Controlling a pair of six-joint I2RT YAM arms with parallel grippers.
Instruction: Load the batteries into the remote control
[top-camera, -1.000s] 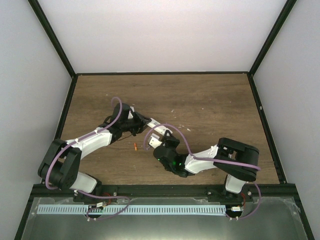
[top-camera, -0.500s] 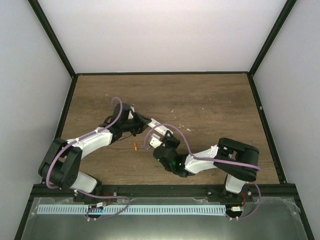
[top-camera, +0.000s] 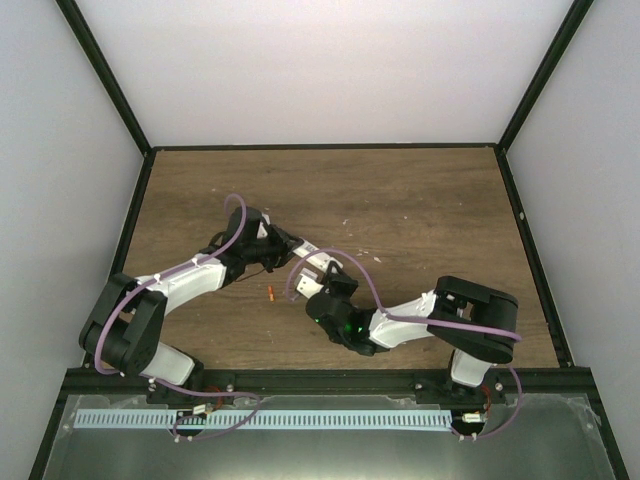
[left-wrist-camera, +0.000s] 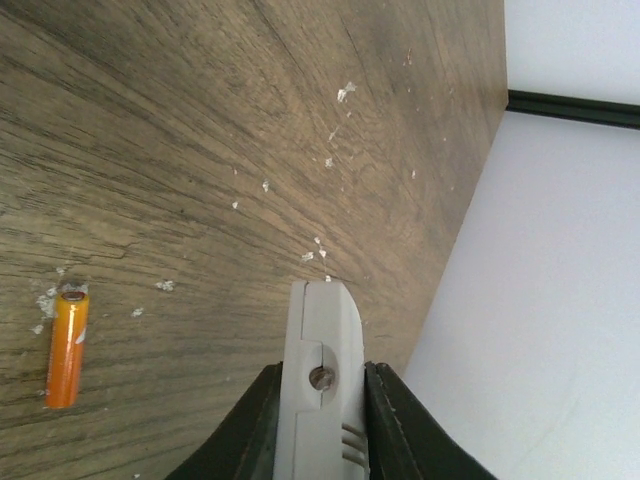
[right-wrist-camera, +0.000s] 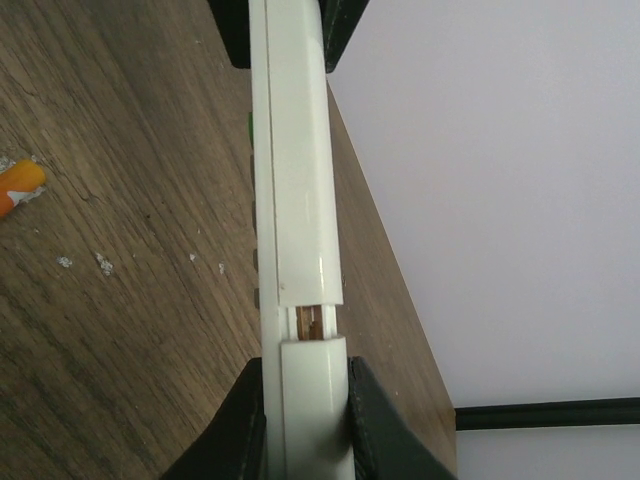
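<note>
Remote control, small white rectangular plastic (right-wrist-camera: 298, 180), is pinched at both short ends. The right gripper (right-wrist-camera: 305, 405) clamps one end and the left gripper (left-wrist-camera: 320, 395) clamps the other. I see it edge-on above mid-table, long axis running straight from gripper to gripper. One tiny orange cylindrical battery (left-wrist-camera: 67, 348) lies flat on the brown wooden table (left-wrist-camera: 180, 120), near it but apart.
</note>
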